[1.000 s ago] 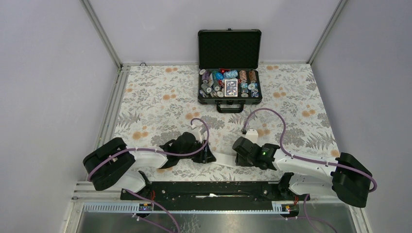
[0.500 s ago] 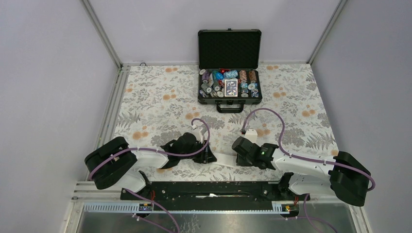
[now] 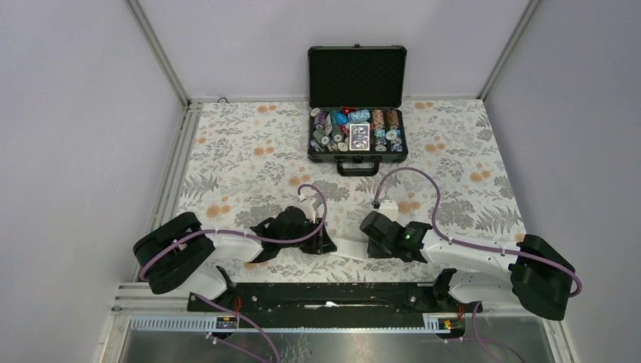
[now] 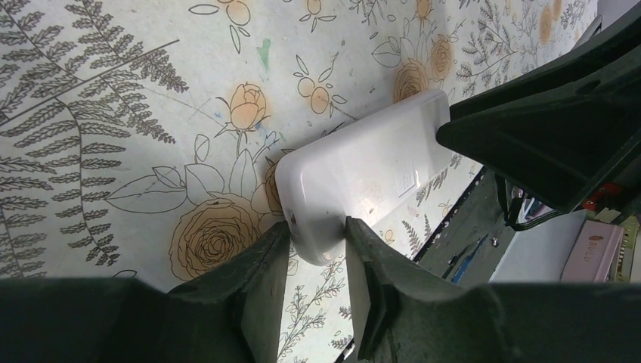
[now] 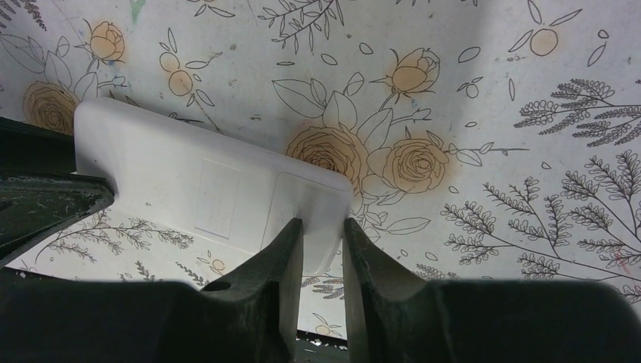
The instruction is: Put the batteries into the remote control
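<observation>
The small white rectangular plastic remote control (image 3: 348, 247) sits low over the flower-printed counter (image 3: 242, 159). It is well apart from the open black hard-shell case of poker chips (image 3: 357, 76), on the side of the case nearer the arm bases and roughly in line with the case's handle. Its plain back faces up, with a faint rectangular panel outline showing in the right wrist view. Whether it rests flat on the counter or is raised just off it, I cannot tell.

The remote control (image 4: 363, 174) runs between the two arms, each claw at one end. The left claw (image 3: 328, 244) is at the end farther left of the case. In its wrist view, the left claw (image 4: 317, 227) stands partly closed, its two dark fingers pressed against either side of the rounded end, which fills the gap between them. It has hold of that end.

The right claw (image 3: 370, 243) meets the opposite end. In its own view, the right claw (image 5: 319, 227) is drawn narrow. The corner of the remote control (image 5: 204, 181) is pinched in the slim gap between its fingertips, so it too grips the handset. The other claw's dark finger shows at the far end in each wrist view.
</observation>
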Controlling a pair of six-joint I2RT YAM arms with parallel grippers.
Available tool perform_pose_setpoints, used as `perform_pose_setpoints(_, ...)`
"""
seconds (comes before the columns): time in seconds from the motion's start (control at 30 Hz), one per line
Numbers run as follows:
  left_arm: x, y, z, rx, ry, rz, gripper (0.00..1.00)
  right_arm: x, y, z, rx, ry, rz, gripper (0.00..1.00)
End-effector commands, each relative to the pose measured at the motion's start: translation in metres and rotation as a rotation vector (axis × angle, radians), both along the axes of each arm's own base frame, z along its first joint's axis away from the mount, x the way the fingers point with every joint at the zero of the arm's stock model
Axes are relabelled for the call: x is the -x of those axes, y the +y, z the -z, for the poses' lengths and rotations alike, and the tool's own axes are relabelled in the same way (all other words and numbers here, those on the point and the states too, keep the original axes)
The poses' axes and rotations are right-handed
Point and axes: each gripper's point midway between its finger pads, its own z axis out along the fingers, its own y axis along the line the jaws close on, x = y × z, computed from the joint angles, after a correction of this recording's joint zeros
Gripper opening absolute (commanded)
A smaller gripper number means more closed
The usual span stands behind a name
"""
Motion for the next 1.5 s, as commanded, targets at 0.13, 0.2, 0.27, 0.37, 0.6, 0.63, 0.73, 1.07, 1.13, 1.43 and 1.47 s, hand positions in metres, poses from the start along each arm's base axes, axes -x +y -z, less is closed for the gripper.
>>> perform_pose_setpoints(0.13, 0.008, 0.000, 0.012, -0.070, 0.004, 0.030, 0.37, -0.001, 0.032, -0.012, -0.099, -0.008, -0.095, 0.38)
perform_pose_setpoints(0.2, 0.005, 0.004, 0.010, -0.092, -0.016, 0.018, 0.40, -0.006, 0.030, -0.020, -0.084, -0.046, -0.110, 0.43)
perform_pose_setpoints(0.27, 0.000, 0.009, 0.009, -0.125, -0.041, 0.001, 0.41, -0.011, 0.028, -0.028, -0.066, -0.078, -0.133, 0.47)
perform_pose_setpoints(0.37, -0.009, 0.019, 0.007, -0.176, -0.087, -0.032, 0.45, -0.014, 0.025, -0.038, -0.031, -0.105, -0.176, 0.53)
perform_pose_setpoints(0.6, -0.023, 0.038, -0.011, -0.216, -0.169, -0.108, 0.55, -0.025, 0.023, -0.063, 0.023, -0.181, -0.273, 0.69)
perform_pose_setpoints(0.63, -0.024, 0.040, -0.014, -0.216, -0.178, -0.117, 0.56, -0.026, 0.024, -0.065, 0.028, -0.191, -0.293, 0.72)
perform_pose_setpoints(0.73, -0.027, 0.047, -0.024, -0.215, -0.207, -0.147, 0.63, -0.030, 0.027, -0.072, 0.043, -0.219, -0.335, 0.80)
perform_pose_setpoints(1.07, -0.033, 0.081, -0.064, -0.161, -0.300, -0.304, 0.85, -0.030, 0.038, -0.079, 0.086, -0.237, -0.540, 1.00)
perform_pose_setpoints(1.13, -0.033, 0.086, -0.069, -0.131, -0.308, -0.331, 0.87, -0.024, 0.047, -0.073, 0.056, -0.210, -0.597, 1.00)
perform_pose_setpoints(1.43, -0.032, 0.093, -0.074, -0.103, -0.333, -0.354, 0.99, -0.012, 0.066, -0.039, 0.055, -0.090, -0.722, 1.00)
perform_pose_setpoints(1.47, -0.032, 0.092, -0.074, -0.103, -0.333, -0.353, 0.99, -0.011, 0.066, -0.034, 0.060, -0.078, -0.730, 1.00)
